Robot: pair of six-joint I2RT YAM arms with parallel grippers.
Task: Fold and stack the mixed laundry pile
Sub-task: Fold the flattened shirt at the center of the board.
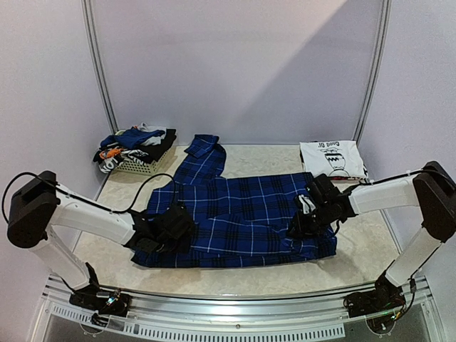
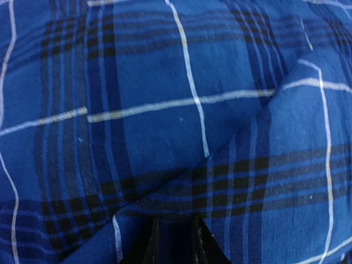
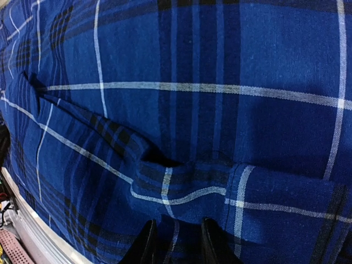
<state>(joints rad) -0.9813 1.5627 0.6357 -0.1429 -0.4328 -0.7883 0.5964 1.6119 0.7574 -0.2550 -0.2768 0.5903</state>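
Note:
A blue-and-black plaid shirt (image 1: pixel 242 214) lies spread flat across the middle of the table, one sleeve reaching back toward the left. My left gripper (image 1: pixel 174 221) is down on its left edge. In the left wrist view the fingers (image 2: pixel 175 242) stand close together with a ridge of plaid cloth (image 2: pixel 165 110) pinched between them. My right gripper (image 1: pixel 303 224) is on the shirt's right edge, its fingers (image 3: pixel 176 242) partly open around a raised fold of the hem (image 3: pixel 220 187). The rest of the mixed laundry pile (image 1: pixel 135 142) is heaped at the back left.
The heaped garments sit in a small white slatted basket (image 1: pixel 146 167) at the back left. A folded pale T-shirt with a dark cartoon print (image 1: pixel 333 158) lies at the back right. A metal rail (image 1: pixel 235 303) runs along the near table edge.

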